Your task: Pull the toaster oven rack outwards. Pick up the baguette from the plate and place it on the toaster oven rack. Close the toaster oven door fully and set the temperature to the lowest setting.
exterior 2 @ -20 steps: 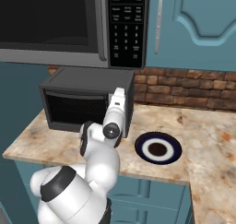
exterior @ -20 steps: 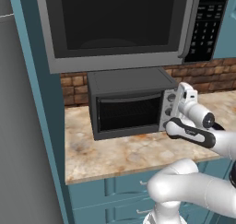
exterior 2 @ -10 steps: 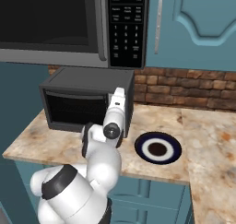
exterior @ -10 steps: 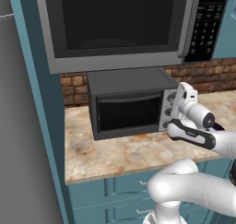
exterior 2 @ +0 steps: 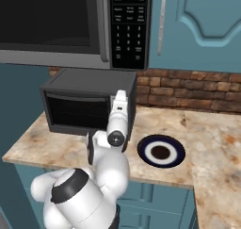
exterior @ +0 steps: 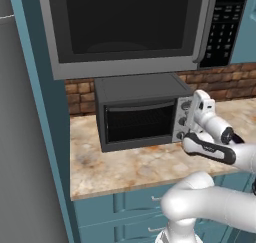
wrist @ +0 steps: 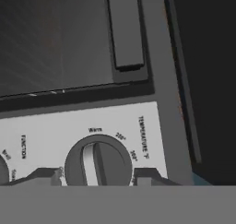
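Pincer (wrist: 97, 176) has just closed on my temperature knob (wrist: 97, 165); toaster oven door (exterior: 141, 122) shut, lowest setting next.

I count one toaster oven (exterior: 142, 111) on the counter, with its one door (exterior: 141, 122) shut. Above it hangs one microwave (exterior: 130, 27) with one keypad (exterior 2: 129, 25). One plate (exterior 2: 161, 151) sits on the counter, dark blue with a white ring. On the oven's silver panel, the hand view gives me one whole temperature knob (wrist: 98, 164) and the edge of a second knob (wrist: 3, 170). One blue cabinet door (exterior 2: 197, 30) with one handle (exterior 2: 161, 18).
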